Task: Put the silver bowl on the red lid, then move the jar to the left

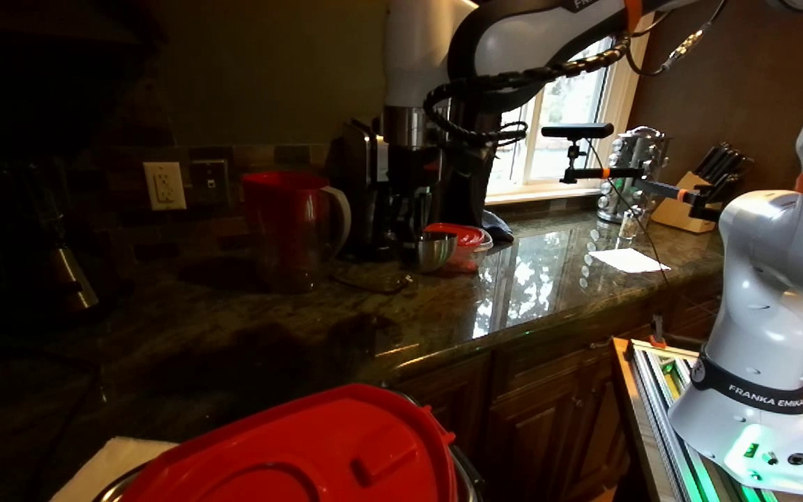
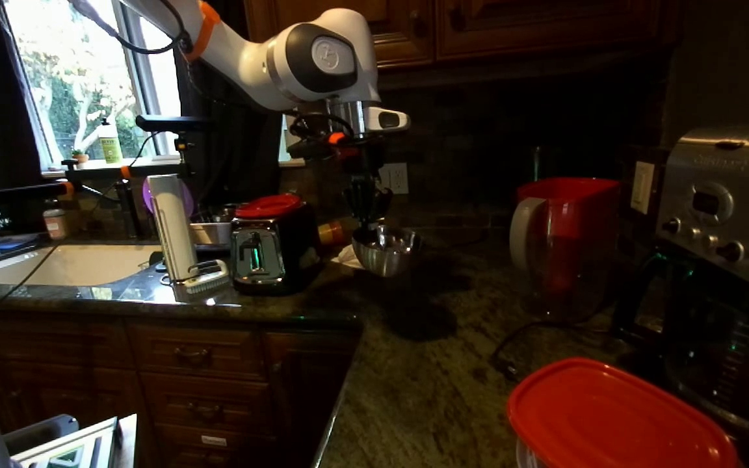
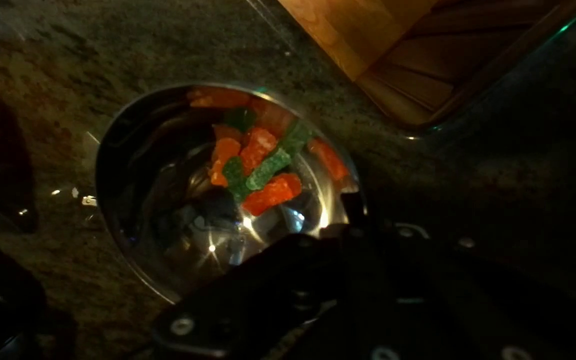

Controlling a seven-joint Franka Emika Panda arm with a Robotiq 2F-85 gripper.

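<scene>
The silver bowl (image 2: 386, 252) is small and shiny, with orange and green candies in it; it shows tilted in the wrist view (image 3: 208, 180) and also here (image 1: 435, 251). My gripper (image 2: 369, 224) is shut on the bowl's rim, with one fingertip inside the bowl (image 3: 354, 215), and holds it above the counter. The red lid (image 1: 459, 232) sits on a clear container; it shows large in the foreground of an exterior view (image 2: 615, 416). The jar (image 1: 288, 226), a clear and red pitcher with a pale handle, stands upright on the counter (image 2: 566, 240), apart from the gripper.
A silver-and-black coffee maker (image 2: 725, 201) stands beside the jar. A toaster (image 2: 261, 257) bears another red cover with ridges (image 1: 318, 453). A dark cord (image 2: 511, 361) lies on the counter. The counter's edge (image 2: 345, 396) runs along the cabinets. The area under the bowl is dark.
</scene>
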